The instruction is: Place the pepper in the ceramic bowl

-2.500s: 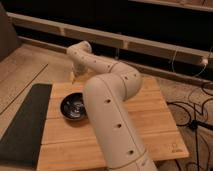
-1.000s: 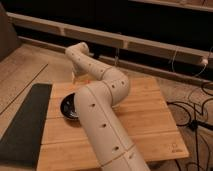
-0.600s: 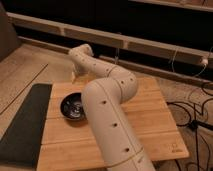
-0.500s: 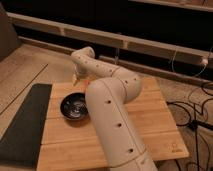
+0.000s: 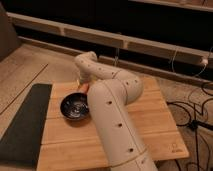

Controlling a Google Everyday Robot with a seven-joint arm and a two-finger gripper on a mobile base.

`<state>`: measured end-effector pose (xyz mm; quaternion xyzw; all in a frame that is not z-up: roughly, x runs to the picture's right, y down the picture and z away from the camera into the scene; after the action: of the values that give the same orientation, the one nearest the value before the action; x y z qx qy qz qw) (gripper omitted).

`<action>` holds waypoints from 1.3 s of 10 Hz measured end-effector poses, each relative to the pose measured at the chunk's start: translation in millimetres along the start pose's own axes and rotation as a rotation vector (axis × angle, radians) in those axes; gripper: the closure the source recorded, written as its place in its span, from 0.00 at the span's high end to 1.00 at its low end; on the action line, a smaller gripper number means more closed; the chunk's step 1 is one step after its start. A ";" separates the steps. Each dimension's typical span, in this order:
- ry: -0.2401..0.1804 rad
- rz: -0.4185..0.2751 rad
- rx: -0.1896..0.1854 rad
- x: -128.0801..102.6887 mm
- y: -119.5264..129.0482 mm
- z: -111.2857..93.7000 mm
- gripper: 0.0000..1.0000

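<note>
The ceramic bowl [image 5: 74,107], black and glossy with pale streaks inside, sits on the left part of the wooden board [image 5: 150,122]. Just past its far rim a small orange-red bit of the pepper [image 5: 85,88] shows beside the arm. My gripper [image 5: 81,82] hangs down from the bent wrist at that spot, low over the board, right at the pepper. My thick white arm [image 5: 112,120] hides most of it. Whether the pepper is held does not show.
A dark mat [image 5: 22,125] lies along the board's left side. Black cables [image 5: 196,112] trail on the floor to the right. A long ledge [image 5: 125,42] and a dark wall run across the back.
My elbow and forearm have swung a little to the right, while the wrist stays over the far left of the board. The bowl has not moved.
</note>
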<state>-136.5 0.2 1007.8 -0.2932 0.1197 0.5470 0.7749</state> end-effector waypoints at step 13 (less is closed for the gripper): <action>-0.140 -0.084 0.019 -35.6 17.0 -68.8 0.18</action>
<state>-156.0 -63.8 965.4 -0.2517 0.0578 0.5321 0.8063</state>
